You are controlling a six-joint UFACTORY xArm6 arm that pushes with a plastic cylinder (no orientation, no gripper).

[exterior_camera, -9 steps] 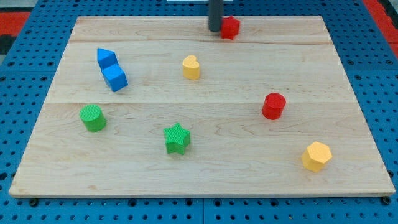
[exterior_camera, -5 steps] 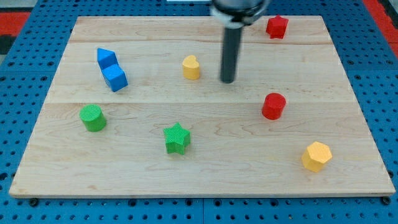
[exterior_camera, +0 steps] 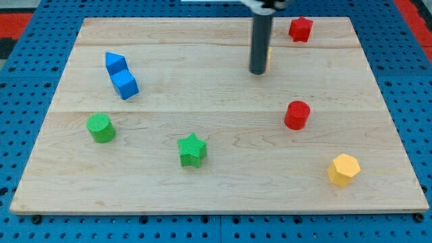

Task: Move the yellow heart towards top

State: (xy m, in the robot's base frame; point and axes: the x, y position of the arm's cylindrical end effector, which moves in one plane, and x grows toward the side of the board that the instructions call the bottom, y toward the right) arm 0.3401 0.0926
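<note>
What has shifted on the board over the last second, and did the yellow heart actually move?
Yes. The yellow heart went up and toward the view's right; only a sliver shows beside the rod. My tip swung from the top edge down, then back up, and now sits against the heart's left. The red star moved rightward earlier. The blue blocks, green cylinder, green star, red cylinder and yellow hexagon stayed put.

A: What sits on the board (exterior_camera: 216, 196)?
B: Two touching blue blocks (exterior_camera: 120, 74) at the left; below them a green cylinder (exterior_camera: 100, 127) and a green star (exterior_camera: 192, 150).
A: And the right?
B: A red star (exterior_camera: 300, 28) at the top, a red cylinder (exterior_camera: 296, 115), a yellow hexagon (exterior_camera: 343, 169), and a yellow sliver (exterior_camera: 268, 58) behind the rod (exterior_camera: 259, 42).
</note>
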